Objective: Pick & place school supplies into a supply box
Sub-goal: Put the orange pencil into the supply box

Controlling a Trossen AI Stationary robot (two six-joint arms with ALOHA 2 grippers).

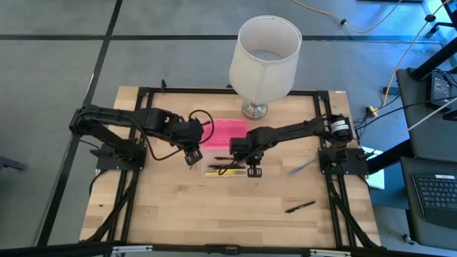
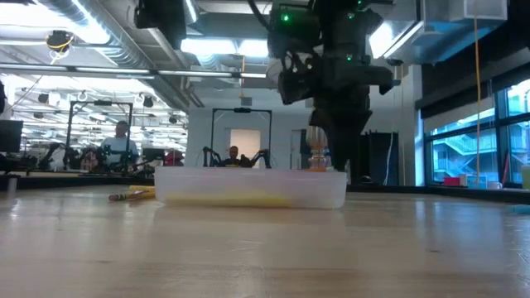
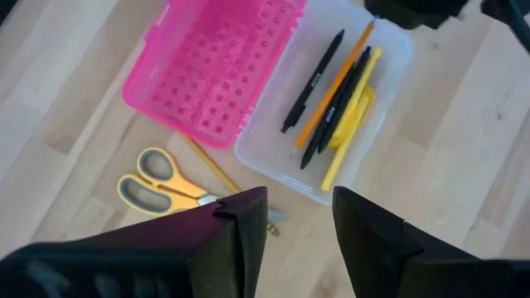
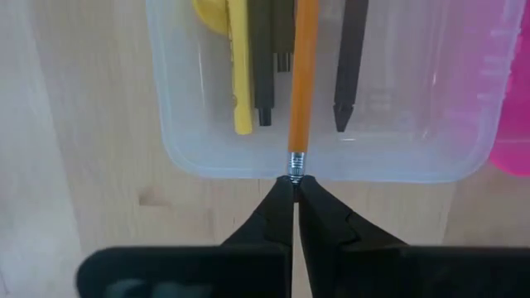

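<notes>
The supply box is a clear tray (image 1: 223, 169) with its pink lid (image 1: 225, 133) lying open on the far side. In the tray lie black pens (image 3: 313, 79), a yellow pencil (image 3: 352, 116) and an orange pencil (image 3: 335, 83). My right gripper (image 4: 295, 189) stands at the tray's right end, shut on the orange pencil. My left gripper (image 3: 298, 223) hovers open above the tray's left end, holding nothing. Yellow-handled scissors (image 3: 161, 186) and a thin pencil (image 3: 211, 161) lie flat on the table left of the tray. My right gripper pinches the orange pencil by its metal band and eraser end (image 4: 296, 164) between the tips of its two fingers. The fingers point down from above. That end sits at the tray's short right wall (image 4: 315, 172). The rest of the pencil (image 4: 303, 74) lies inside among the pens.
A big white lamp (image 1: 264, 53) stands at the table's far edge behind the lid. A black pen (image 1: 300, 207) lies on the bare wood near the right front. A bluish stick-like thing (image 1: 303, 168) lies right of the tray, by the right arm's base.
</notes>
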